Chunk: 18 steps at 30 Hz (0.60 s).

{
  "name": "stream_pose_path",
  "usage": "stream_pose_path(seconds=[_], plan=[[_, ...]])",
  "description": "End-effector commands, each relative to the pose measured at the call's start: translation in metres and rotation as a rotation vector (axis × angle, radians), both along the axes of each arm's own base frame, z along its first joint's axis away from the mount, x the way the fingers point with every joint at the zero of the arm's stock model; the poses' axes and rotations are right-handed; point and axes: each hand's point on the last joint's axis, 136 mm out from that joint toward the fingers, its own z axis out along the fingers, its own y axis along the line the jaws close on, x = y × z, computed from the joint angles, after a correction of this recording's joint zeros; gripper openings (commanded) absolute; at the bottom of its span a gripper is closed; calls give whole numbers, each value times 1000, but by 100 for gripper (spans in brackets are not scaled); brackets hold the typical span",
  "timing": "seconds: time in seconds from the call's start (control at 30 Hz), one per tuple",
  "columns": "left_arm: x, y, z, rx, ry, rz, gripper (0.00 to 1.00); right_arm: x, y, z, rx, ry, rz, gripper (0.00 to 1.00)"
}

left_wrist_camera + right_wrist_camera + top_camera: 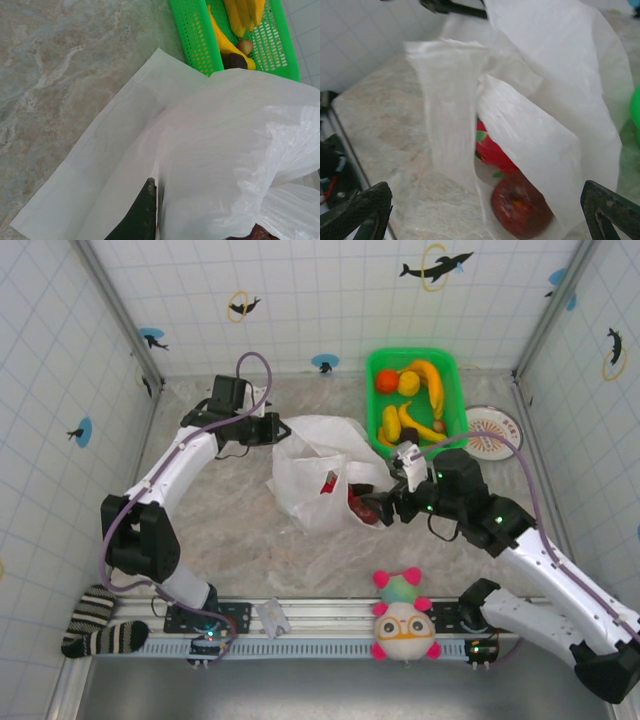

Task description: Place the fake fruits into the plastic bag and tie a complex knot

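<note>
Top external view: a white bag (pixel 320 465) lies crumpled mid-table (pixel 220 530), its mouth turned toward the right gripper (pixel 390 496). The left gripper (pixel 272 430) is clamped tight on the bag's far-left rim, holding that edge up.

From the left wrist, one dark finger (pixel 142 215) presses against the bag (pixel 225 140). A flat strap of the bag spreads over the marbled surface beside it.

The right gripper (pixel 485 210) hangs just before the bag's mouth, its jaws spread wide with nothing between them. Inside the bag (pixel 545 100), the right wrist camera shows a red fruit (pixel 492 150) with green flecks. Just in front of it, a dark red fruit (pixel 520 205) rests on the bag's floor near the opening.

A green basket (pixel 412 352) stands just beyond the bag at the table's far right. It holds an orange (pixel 387 381), a round yellow fruit (pixel 408 384) beside it, and bananas (pixel 432 385). The left wrist camera also shows a small pinkish fruit (pixel 244 46) and a dark fruit (pixel 234 60) at the near end of the basket (pixel 197 35).

A plush toy (pixel 405 625) sits at the table's near edge, between the arm bases.
</note>
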Motion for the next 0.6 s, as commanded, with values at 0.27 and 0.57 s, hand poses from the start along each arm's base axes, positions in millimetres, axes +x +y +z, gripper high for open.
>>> stream_pose_path(seconds=[0.27, 0.57], plan=[[9, 0, 12, -9, -35, -4, 12, 13, 29, 36, -75, -321, 280, 99], [8, 1, 13, -1, -38, 1, 13, 34, 72, 31, -31, -283, 411, 90]])
